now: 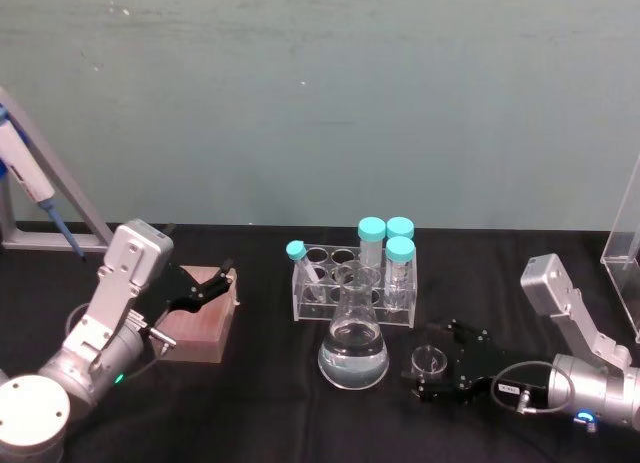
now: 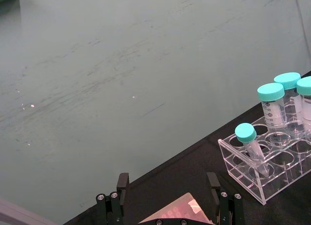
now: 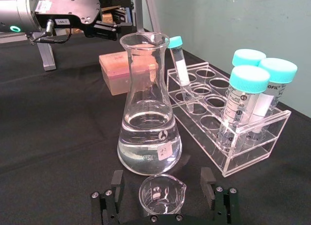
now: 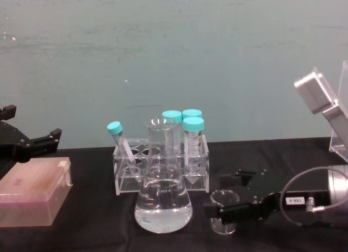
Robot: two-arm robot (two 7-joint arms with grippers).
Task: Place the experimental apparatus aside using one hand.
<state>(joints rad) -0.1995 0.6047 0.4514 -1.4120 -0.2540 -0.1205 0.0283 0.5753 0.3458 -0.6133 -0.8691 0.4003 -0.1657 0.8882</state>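
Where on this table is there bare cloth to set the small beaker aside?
Bare black cloth lies between the pink box and the conical flask, and between the tube rack and the acrylic stand, behind the open right gripper. The centre is crowded: flask, rack and small beaker stand close together. The left gripper hovers over the box.

Setting: a laboratory bench. Evidence: a conical flask (image 1: 353,348) of clear liquid, a small glass beaker (image 1: 429,362), a clear rack (image 1: 318,288) holding teal-capped tubes (image 1: 372,245), a pipette (image 1: 22,163) on a metal stand (image 1: 70,198) at far left, and a pink box (image 1: 205,318), all on a black-covered table (image 1: 270,383).
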